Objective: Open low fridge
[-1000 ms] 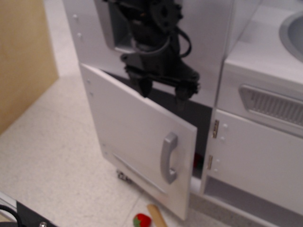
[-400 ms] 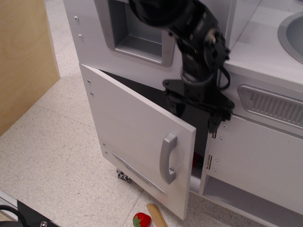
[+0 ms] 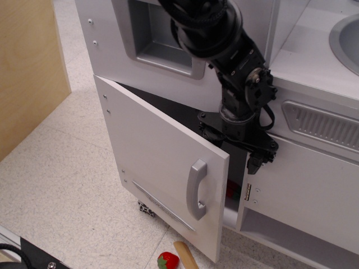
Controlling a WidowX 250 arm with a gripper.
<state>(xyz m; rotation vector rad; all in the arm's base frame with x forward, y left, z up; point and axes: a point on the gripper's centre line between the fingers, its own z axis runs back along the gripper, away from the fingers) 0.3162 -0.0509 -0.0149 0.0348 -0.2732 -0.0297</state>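
The low fridge door (image 3: 151, 162) is a flat pale grey-white panel with a curved silver handle (image 3: 196, 188) and a narrow silver vent strip (image 3: 162, 204). It stands partly open, hinged at the left, with a dark gap behind its free right edge. My black gripper (image 3: 235, 152) is in that gap, just behind the door's upper right corner and above the handle. Its jaws look spread apart and hold nothing. One fingertip (image 3: 254, 163) shows near the neighbouring cabinet; the other is partly hidden by the door edge.
Above is the panel with the recessed silver niche (image 3: 162, 39). To the right stand a handleless door with brass hinges (image 3: 305, 190), a vent grille (image 3: 325, 126) and a sink (image 3: 348, 33). A wooden board (image 3: 28, 67) stands at left. A toy strawberry (image 3: 167, 260) and a wooden stick (image 3: 185, 256) lie on the floor.
My gripper moved right and down, from above the door's top edge to the gap behind its free edge. The door has swung out slightly further.
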